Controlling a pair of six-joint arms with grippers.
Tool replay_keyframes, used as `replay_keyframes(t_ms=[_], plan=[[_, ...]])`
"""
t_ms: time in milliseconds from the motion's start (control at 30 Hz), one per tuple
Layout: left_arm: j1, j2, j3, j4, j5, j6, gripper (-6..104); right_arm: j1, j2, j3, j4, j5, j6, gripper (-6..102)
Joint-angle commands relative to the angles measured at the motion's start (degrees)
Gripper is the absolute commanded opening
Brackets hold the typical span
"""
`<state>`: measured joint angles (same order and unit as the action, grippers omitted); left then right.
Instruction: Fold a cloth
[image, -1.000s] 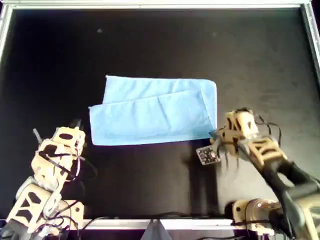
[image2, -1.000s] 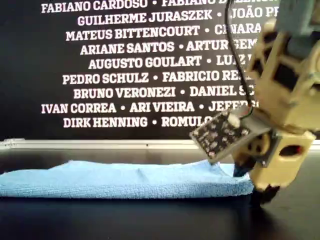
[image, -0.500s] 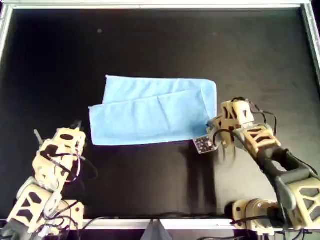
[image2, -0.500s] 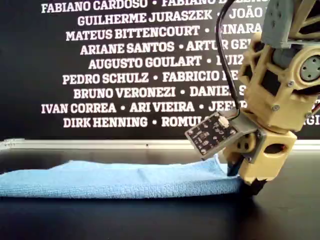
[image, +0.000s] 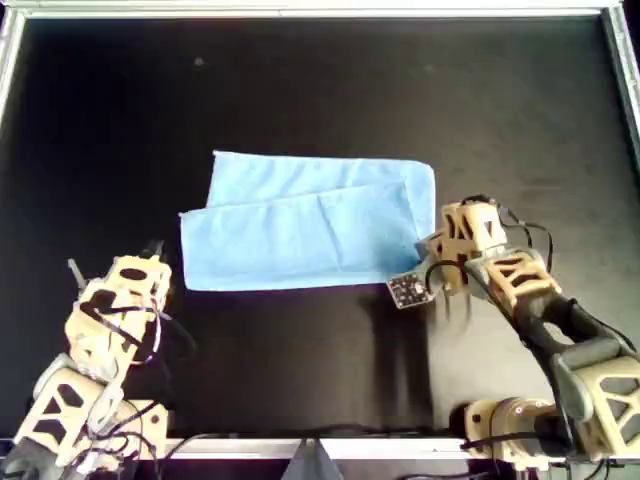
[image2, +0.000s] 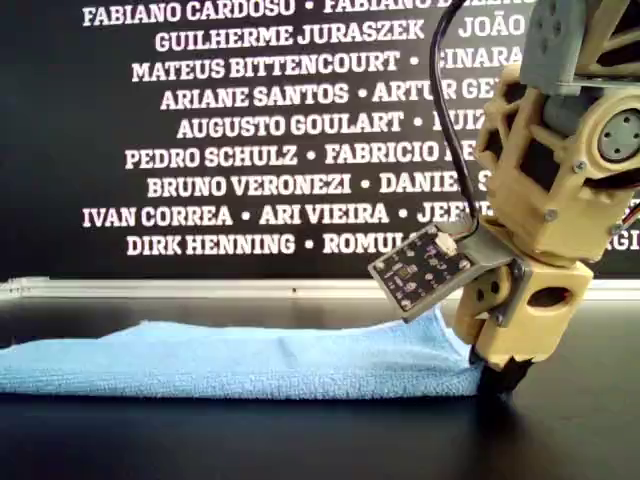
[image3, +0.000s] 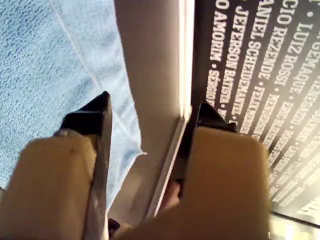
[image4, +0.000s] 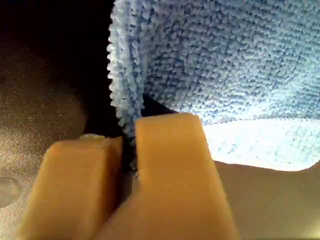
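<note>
The sky-blue cloth lies folded once on the black table, its upper layer offset from the lower. It also shows in the exterior view. My second gripper is at the cloth's near corner on the overhead view's right. In the second wrist view its jaws are pinched shut on the cloth's edge. In the exterior view this gripper holds the corner slightly raised. My first gripper is open and empty, near the cloth's other near corner, apart from it. The first wrist view shows cloth beside one finger.
A metal rail frames the black table. A black wall with white names stands behind it. A small circuit board hangs off the second arm's wrist, just over the table by the cloth.
My second gripper moved in to the cloth's corner and shut on it; the corner now rises a little. The first arm barely moved.
</note>
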<state>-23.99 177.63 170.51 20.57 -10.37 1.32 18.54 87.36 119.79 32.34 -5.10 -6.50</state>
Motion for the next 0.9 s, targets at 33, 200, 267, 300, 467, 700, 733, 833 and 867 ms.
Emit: replay_keyframes(t_ms=[33,200,267,300,467,700,733,833,867], plan=[[1.3,0.9,-1.1,-0.7,-0.4,0.1,61,2.0,4.8,-7.2,-0.4,-0.5,0.44,1],[1.3,0.9,-1.1,-0.7,-0.4,0.1,61,8.2,3.5,-19.2,-0.4,0.5,0.53,1],[1.3,0.9,-1.1,-0.7,-0.4,0.1,61,10.8,1.8,-24.6,-0.4,0.5,0.53,1],[1.3,0.9,-1.1,-0.7,-0.4,0.1,61,12.4,0.4,-27.2,-0.4,0.5,0.53,1],[1.3,0.9,-1.0,-0.7,-0.4,0.1,61,20.5,-8.9,-39.3,-0.4,0.5,0.44,1],[1.3,0.9,-0.7,-0.7,-0.4,0.1,61,28.3,-24.8,-62.6,-0.4,0.5,0.26,1],[1.3,0.9,-0.1,-0.7,-0.4,0.1,61,29.4,-27.8,-66.8,-0.4,0.5,0.26,1],[0.9,0.9,1.4,-0.7,-0.4,0.1,61,32.6,-37.4,-80.3,-0.4,0.5,-0.09,1],[0.8,0.9,1.6,-0.7,-0.4,0.1,61,33.4,-40.5,-84.5,-0.4,0.5,0.18,1]])
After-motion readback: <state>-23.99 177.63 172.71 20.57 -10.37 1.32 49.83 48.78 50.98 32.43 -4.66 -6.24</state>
